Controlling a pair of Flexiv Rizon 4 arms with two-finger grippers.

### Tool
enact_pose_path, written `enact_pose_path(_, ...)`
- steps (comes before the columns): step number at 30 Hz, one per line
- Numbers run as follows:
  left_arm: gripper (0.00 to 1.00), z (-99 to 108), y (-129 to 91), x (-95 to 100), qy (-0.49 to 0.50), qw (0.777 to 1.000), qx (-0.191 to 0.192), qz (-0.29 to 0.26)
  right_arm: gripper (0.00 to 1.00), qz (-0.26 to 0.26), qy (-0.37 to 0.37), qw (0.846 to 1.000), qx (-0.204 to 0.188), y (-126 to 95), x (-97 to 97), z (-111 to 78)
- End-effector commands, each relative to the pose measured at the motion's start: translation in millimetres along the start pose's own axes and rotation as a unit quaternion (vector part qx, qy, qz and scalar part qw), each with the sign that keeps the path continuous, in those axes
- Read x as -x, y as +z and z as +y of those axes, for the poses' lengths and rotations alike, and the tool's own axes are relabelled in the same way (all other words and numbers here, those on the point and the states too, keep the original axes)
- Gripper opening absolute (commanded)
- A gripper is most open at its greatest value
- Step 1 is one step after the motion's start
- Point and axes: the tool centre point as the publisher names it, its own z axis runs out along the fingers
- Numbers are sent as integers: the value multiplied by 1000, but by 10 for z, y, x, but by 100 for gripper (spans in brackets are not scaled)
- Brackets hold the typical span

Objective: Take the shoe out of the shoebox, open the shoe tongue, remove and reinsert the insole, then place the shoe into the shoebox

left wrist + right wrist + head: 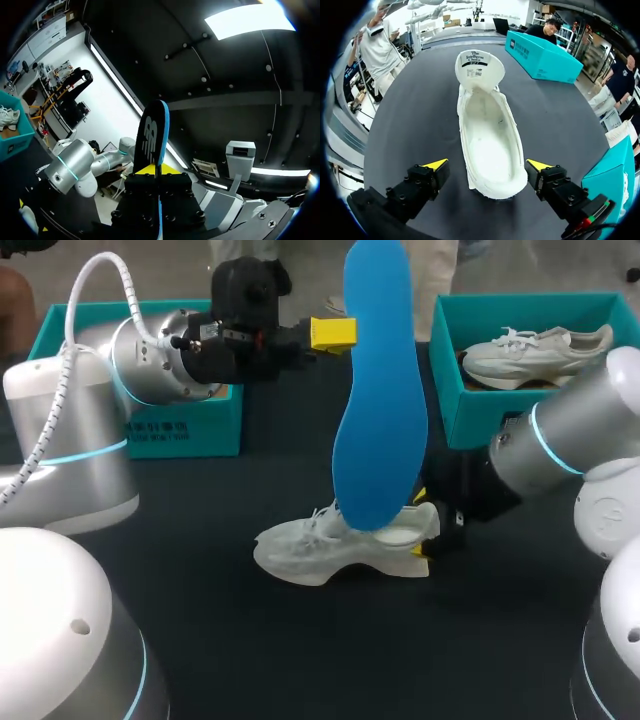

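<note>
Altogether two shoes [340, 548] [535, 352], one insole [380, 390].

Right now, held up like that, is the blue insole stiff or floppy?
Semi-stiff, probably: pinched in the left gripper, the blue insole stands nearly straight, only gently curved. Likely light: edge-on in the left wrist view it looks thin.

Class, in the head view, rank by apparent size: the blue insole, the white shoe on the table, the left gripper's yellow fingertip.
Largest: flat blue insole, raised, maybe nearer the camera.
Then white lace-up shoe.
Smallest: yellow fingertip.
</note>
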Motion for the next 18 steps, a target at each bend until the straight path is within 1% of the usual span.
enact_pose_path(1,0,6,2,0,1,1000,-1,0,100,3,6,992,-126,-121,2,51)
enact_pose_path(2,0,6,2,0,1,1000,-1,0,100,3,5,992,-124,-140,10,55)
enact_pose_path(4,0,6,2,0,1,1000,-1,0,100,3,5,990,-139,-182,24,62)
enact_pose_path(7,0,6,2,0,1,1000,-1,0,100,0,9,989,-147,-239,29,75)
enact_pose_path(10,0,6,2,0,1,1000,-1,0,100,1,18,986,-165,-287,36,91)
enact_pose_path(15,0,6,2,0,1,1000,-1,0,100,11,34,981,-189,-335,42,137)
enact_pose_path(18,0,6,2,0,1,1000,-1,0,100,11,29,981,-193,-343,41,162)
